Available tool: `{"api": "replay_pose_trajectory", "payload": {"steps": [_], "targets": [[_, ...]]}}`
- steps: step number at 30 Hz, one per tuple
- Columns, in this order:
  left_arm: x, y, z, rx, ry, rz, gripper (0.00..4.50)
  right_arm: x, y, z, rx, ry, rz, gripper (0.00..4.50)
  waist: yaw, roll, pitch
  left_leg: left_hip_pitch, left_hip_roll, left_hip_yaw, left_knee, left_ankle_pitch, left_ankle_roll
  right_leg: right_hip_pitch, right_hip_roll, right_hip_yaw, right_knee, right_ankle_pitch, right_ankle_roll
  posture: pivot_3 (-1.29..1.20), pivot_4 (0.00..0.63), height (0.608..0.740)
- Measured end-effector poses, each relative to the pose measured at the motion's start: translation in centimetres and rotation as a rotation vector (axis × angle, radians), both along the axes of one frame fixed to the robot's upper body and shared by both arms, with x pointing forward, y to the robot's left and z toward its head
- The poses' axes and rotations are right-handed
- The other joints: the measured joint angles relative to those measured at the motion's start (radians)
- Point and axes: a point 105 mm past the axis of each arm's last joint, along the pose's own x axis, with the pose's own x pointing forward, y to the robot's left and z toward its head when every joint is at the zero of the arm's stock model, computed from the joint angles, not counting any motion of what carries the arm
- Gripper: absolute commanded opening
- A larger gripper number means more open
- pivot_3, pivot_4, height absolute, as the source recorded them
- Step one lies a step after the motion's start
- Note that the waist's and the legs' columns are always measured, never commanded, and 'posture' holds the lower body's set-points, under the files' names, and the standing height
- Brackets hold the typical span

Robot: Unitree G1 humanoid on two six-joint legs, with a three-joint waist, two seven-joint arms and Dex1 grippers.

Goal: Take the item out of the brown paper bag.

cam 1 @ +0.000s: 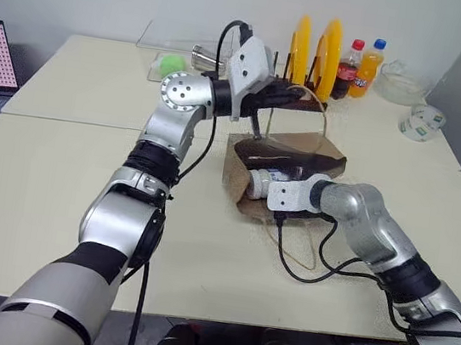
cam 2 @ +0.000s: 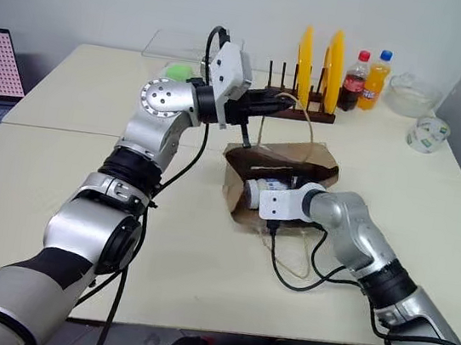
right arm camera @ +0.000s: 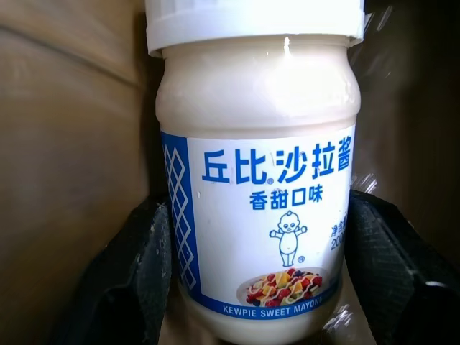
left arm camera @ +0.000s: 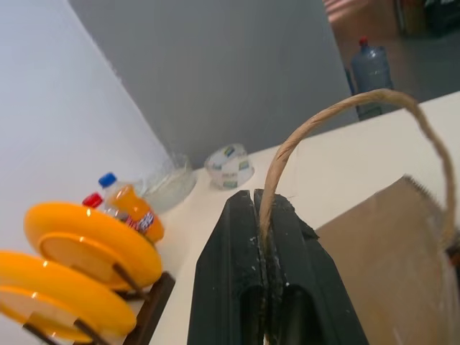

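The jar (right arm camera: 256, 215), white with a white cap and a blue-printed label, lies on its side in the mouth of the brown paper bag (cam 2: 288, 159), cap end pointing away from the right gripper (right arm camera: 256, 287). That gripper reaches into the bag opening; its two black fingers (right arm camera: 136, 280) stand either side of the jar's lower body, pressed against or just at its sides. Contact looks made, though full clamping cannot be confirmed from the wrist view. Brown paper lies on both sides of the jar, beyond the fingers.

The left gripper (left arm camera: 262, 280) is above the bag and behind it, fingers shut together on one twisted-paper handle (left arm camera: 345, 108), which loops up out of the jaws and arcs back down to the bag's rim. The handle is curved loosely, not drawn taut. The second handle (cam 2: 282, 261) lies slack on the table (cam 1: 55, 199) just beneath the right wrist.

Past the left gripper stands a dark rack holding two yellow plates (cam 1: 317, 47) upright. Beside the rack, further to the right, a cola bottle (cam 1: 348, 69) and an orange soda bottle (cam 1: 368, 67) stand touching. Beyond them sit a clear glass bowl (cam 1: 402, 81) and a roll of tape (cam 1: 422, 122). A steel cup (cam 1: 202, 57) and a green object (cam 1: 172, 65) sit behind the left arm's elbow.
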Motion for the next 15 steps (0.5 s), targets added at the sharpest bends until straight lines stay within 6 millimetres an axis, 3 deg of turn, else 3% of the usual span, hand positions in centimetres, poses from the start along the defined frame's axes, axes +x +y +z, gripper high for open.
{"api": "replay_pose_trajectory", "payload": {"steps": [9,15], "targets": [[0.6,-0.1,-0.6,0.051,-0.005,0.039,0.0,-3.7,0.9,5.7,0.313,0.014,0.21,2.98,0.001,0.0,0.0,-0.001,0.0,0.0,0.0,0.0,0.0,0.0,0.0,0.0,0.0,0.0,0.0,0.0,0.15,0.74],[1.3,0.0,-0.7,0.066,-0.009,0.085,0.0,-5.4,-0.2,9.5,0.437,-0.052,0.276,2.98,0.002,0.0,0.0,-0.001,0.0,0.0,0.0,0.0,0.0,0.0,0.0,0.0,0.0,0.0,0.0,0.0,0.15,0.74]]}}
